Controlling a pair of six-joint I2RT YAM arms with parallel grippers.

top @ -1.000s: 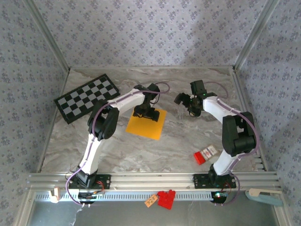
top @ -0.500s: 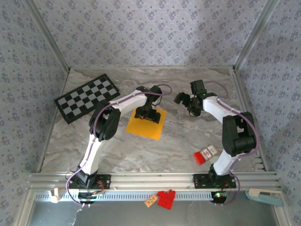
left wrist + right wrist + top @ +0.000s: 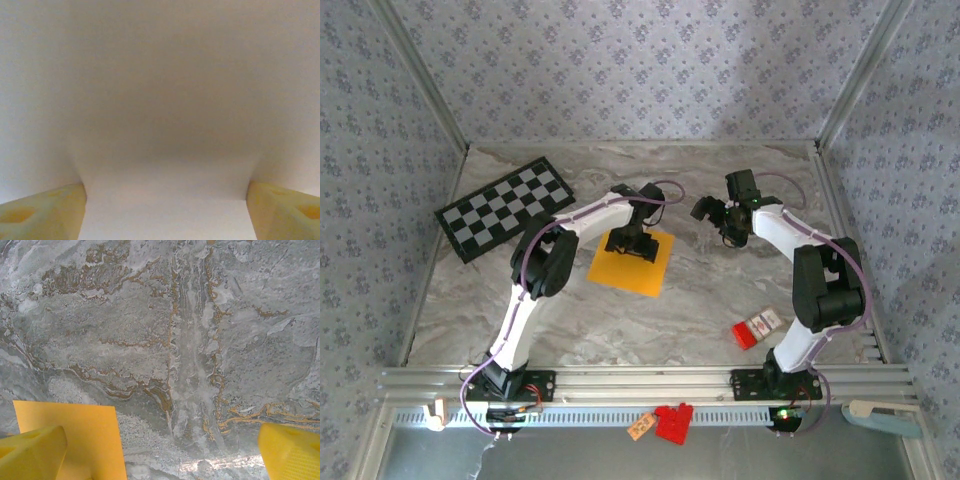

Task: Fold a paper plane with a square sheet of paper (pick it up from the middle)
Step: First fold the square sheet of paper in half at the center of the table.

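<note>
The left gripper, jaws wide, stands directly over the middle of the square sheet of paper lying flat midway across the tabletop; the right gripper, equally wide, hovers farther off, beside its right corner.

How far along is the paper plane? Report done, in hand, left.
Done: nothing; the square sheet of paper lies flat, unfolded. In hand: left gripper low over the sheet, jaws apart, no pinch yet; right gripper open over the table beside it. Left: the pickup and every fold.
</note>
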